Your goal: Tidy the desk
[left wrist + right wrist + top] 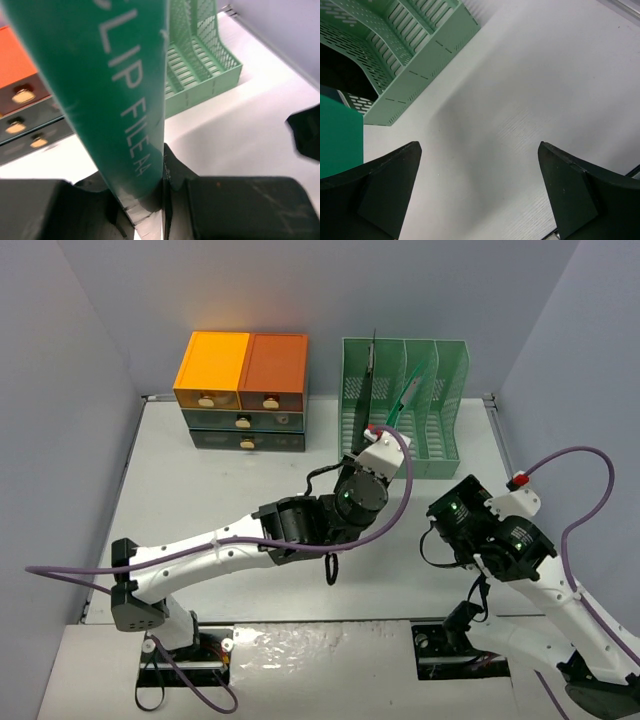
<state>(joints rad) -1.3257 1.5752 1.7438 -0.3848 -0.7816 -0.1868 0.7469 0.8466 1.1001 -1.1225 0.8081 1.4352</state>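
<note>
Top external view: at the near edge, two arms rise from their bases onto the white surface (200, 500), which runs from there to the green slotted file rack (452, 375) at the back wall and is closed in by grey-lilac walls on both sides.

Nearest of the two, the right end effector (479, 165) hangs above bare surface on the near side of the rack, off its front right corner. Its dark fingers (385, 185) are spread wide with nothing between them.

Further in, the left arm stretches diagonally across to the rack's front edge. The left end effector (147, 200) is pressed together on the bottom end of a green clip file (115, 90) with white lettering on it. From above, the file leans at a tilt over the rack's middle compartments. Its lower end is held between the fingers, not resting inside a slot.

A thin dark item (372, 370) stands upright at a divider in the rack's left half.

Just left of the rack, also against the back wall, sits a drawer unit (245, 390) with two orange boxes on top and two dark drawers below, apart from the rack by a narrow gap.
</note>
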